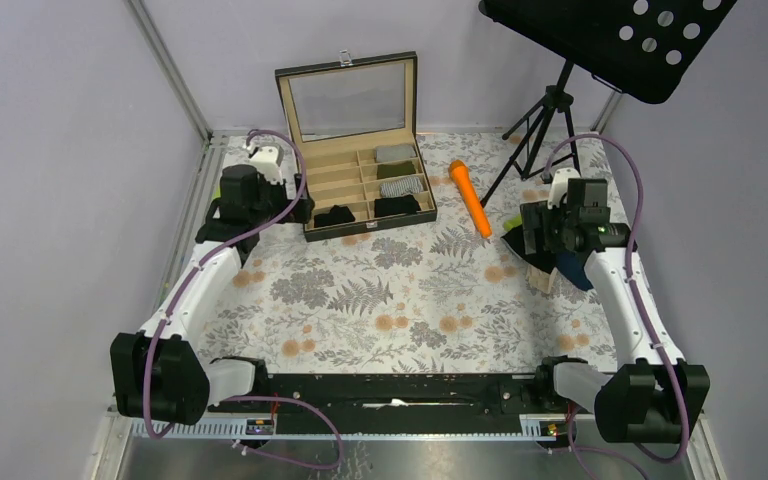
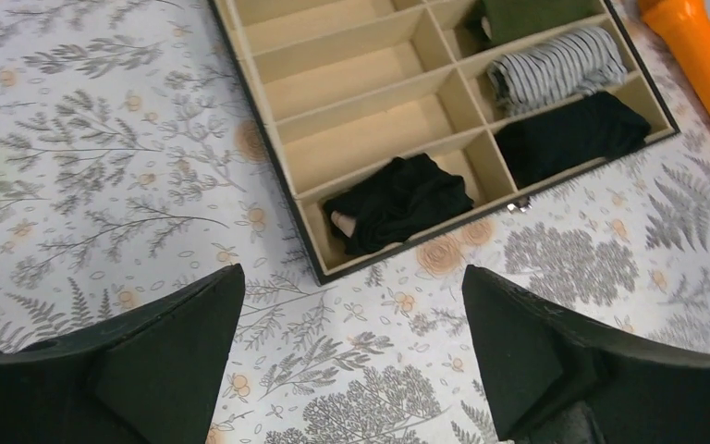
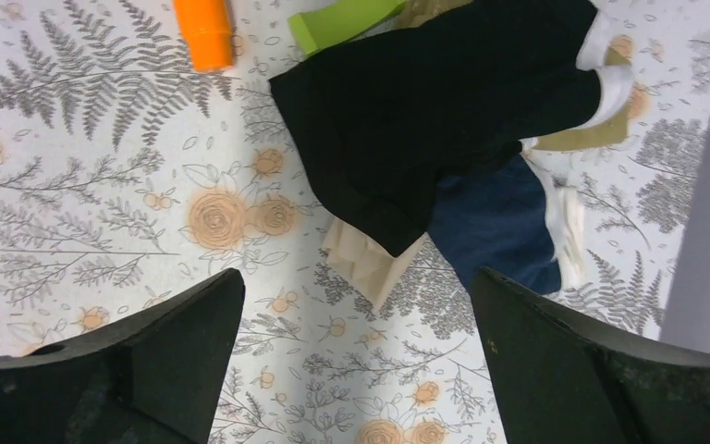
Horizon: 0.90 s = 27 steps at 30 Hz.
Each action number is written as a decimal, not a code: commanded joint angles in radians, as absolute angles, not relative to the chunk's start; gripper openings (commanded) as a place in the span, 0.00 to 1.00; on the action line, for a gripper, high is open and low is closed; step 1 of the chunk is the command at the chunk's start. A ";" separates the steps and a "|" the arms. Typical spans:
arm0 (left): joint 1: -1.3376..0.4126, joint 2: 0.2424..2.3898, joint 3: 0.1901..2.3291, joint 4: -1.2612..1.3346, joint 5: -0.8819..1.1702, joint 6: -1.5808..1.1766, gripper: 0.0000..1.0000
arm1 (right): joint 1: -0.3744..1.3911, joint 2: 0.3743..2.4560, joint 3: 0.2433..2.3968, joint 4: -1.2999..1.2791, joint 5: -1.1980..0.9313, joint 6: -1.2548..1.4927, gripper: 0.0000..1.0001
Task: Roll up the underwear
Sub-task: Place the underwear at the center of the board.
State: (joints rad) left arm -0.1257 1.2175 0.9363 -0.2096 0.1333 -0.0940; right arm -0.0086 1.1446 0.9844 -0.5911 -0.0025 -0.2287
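You have five pieces (image 2: 397, 199) in the box (image 2: 361, 139); the underwear pile (image 3: 444, 120) lies unrolled below the right gripper (image 3: 356, 277). Both it and the left gripper (image 2: 351, 277) gape wide, empty.

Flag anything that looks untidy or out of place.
The black bundle in the near left compartment of the box is bunched loosely, unlike the neat striped roll. By the right arm, black underwear lies heaped unrolled over a navy pair.
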 commanded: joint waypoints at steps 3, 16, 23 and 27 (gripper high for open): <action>-0.132 1.205 0.990 -0.253 0.371 -0.008 0.96 | -0.005 1.115 0.949 -0.550 -0.231 -0.359 1.00; -0.172 1.202 0.953 -0.322 0.441 0.079 0.89 | -0.005 1.379 1.027 -0.702 -0.245 -0.765 0.58; -0.176 1.213 0.939 -0.321 0.436 0.069 0.90 | -0.005 1.493 1.045 -0.666 -0.136 -0.827 0.51; -0.178 1.214 0.940 -0.321 0.427 0.073 0.90 | -0.005 1.536 1.041 -0.628 -0.117 -0.840 0.53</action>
